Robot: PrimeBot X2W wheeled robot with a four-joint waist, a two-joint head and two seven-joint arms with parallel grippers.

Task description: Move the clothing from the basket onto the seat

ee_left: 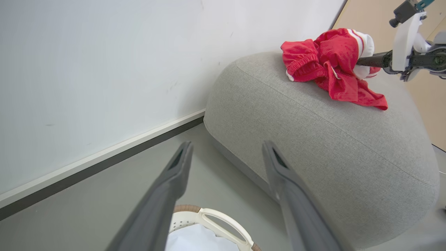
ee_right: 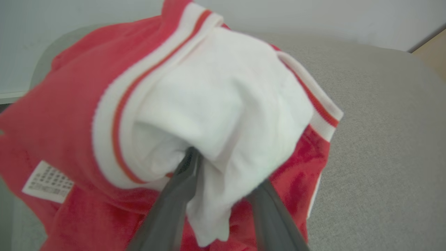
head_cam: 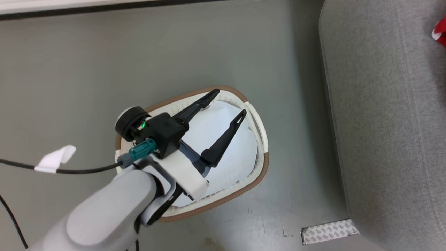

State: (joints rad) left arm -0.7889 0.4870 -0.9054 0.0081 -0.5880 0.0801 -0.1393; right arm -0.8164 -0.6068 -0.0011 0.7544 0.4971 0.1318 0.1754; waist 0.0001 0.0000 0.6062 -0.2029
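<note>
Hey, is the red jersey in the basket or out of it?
Out. The red jersey lies crumpled on the grey sofa, away from the laundry basket.

A smooth grey floor [head_cam: 87, 69] carried an oval white basket [head_cam: 228, 89] with a brown rim, a large light grey sofa [head_cam: 383, 122] and, just beside the sofa, a patterned strip of tape [head_cam: 329, 232]. Crumpled red clothing [ee_left: 331, 62] with white trim lay on the sofa.
</note>
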